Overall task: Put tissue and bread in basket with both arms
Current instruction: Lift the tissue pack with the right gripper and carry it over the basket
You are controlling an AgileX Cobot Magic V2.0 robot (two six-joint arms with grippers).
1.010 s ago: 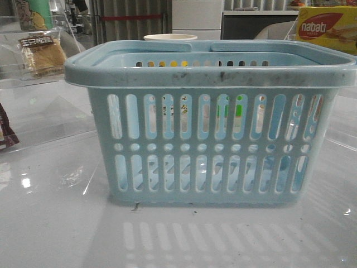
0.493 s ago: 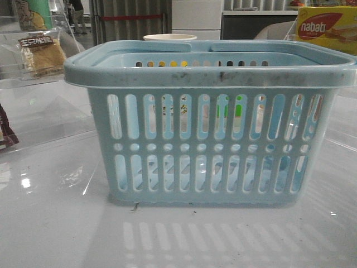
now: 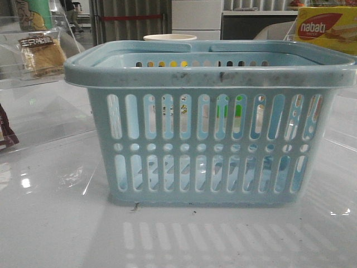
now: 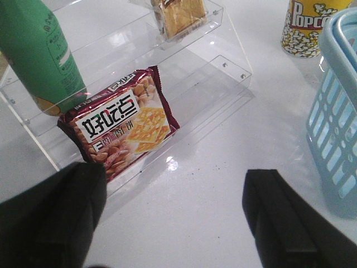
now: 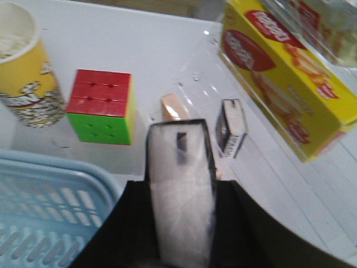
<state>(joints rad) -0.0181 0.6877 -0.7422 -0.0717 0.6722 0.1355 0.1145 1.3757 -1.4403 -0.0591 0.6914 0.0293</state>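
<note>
Tissue (image 5: 181, 167): looks like the pale, dark-edged packet pinched in the right gripper (image 5: 184, 234). It's blurred, so the ID is a judgement. It's held in the air just outside a basket (image 3: 212, 70) corner, not over the opening yet.

Bread (image 4: 178, 17): on the upper step of the clear shelf (image 4: 223, 72), well apart from the basket. Left gripper (image 4: 173, 223) is released and empty, over bare desk (image 4: 212, 184), with a red-brown wrapper (image 4: 120, 123) between it and the bread.

Step in hand, as I read it: right carries the tissue in, left goes for the bread.
- Right: get fully over the rim before letting go. A drop now would likely clip the rim or land outside.
- Left: go up and over the wrapper and stay off the green bottle (image 4: 39, 56). Take the bread across its narrow side. Clear film is slippery, so close firmly.

View differences:
- Front shows neither gripper. It shows basket and bread (image 3: 42, 53), with no item discernible inside through the slots.
- Only the right wrist shows the grasp; it also shows cube (image 5: 103, 106), popcorn cup (image 5: 25, 72), nabati box (image 5: 284, 78) and a second small packet (image 5: 231, 128) on the desk.
- Only the left wrist shows the open jaws; it also shows the shelf steps.
</note>
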